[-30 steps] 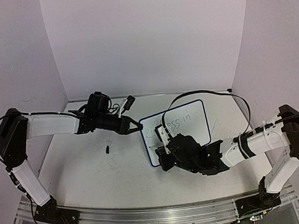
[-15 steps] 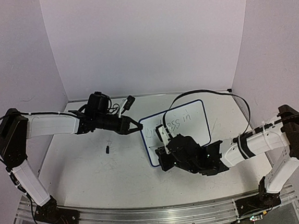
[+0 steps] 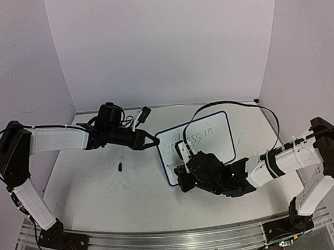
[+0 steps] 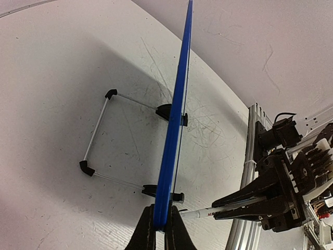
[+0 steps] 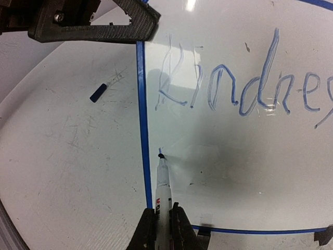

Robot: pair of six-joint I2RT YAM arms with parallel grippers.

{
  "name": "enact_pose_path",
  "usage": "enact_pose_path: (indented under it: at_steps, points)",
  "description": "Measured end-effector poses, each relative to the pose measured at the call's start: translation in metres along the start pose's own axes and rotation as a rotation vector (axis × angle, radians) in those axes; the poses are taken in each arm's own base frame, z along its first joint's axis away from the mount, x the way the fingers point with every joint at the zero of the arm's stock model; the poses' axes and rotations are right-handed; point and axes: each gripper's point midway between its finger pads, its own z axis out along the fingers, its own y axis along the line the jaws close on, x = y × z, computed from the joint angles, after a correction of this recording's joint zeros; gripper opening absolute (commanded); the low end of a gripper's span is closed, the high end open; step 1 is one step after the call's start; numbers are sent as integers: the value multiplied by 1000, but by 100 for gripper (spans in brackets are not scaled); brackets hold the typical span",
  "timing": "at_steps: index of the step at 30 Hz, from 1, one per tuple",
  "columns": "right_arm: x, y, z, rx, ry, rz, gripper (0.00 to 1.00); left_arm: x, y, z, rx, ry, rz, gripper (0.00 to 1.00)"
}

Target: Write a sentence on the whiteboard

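The whiteboard [image 3: 213, 150] stands tilted on the table, with a blue frame. The first line of the sentence [image 3: 194, 138] reads "Kindness in" in blue; the right wrist view shows "Kindnes" [image 5: 234, 86]. My left gripper [image 3: 155, 142] is shut on the board's left edge, seen edge-on in its wrist view [image 4: 160, 226]. My right gripper [image 5: 162, 211] is shut on a white marker [image 5: 163, 182]. The marker's tip touches the board at the lower left beside a tiny blue stroke [image 5: 159, 150]. The marker also shows in the left wrist view [image 4: 218, 211].
The marker's dark cap [image 3: 120, 164] lies on the table left of the board and shows in the right wrist view [image 5: 98, 94]. The board's wire stand [image 4: 99, 135] with black feet rests behind it. White walls enclose the back and sides. A metal rail [image 3: 165, 242] runs along the near edge.
My right gripper has barely moved with the marker, and its tip now sits at the board's lower left. The left arm has not moved.
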Motion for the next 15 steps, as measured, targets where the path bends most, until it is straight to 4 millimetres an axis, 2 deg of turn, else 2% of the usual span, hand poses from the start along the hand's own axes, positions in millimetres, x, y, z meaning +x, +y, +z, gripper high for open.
enact_pose_path:
  at_steps: [15]
  points:
    - [10,-4,-2,11,19,13,0,0,0,0,0,0,1,0]
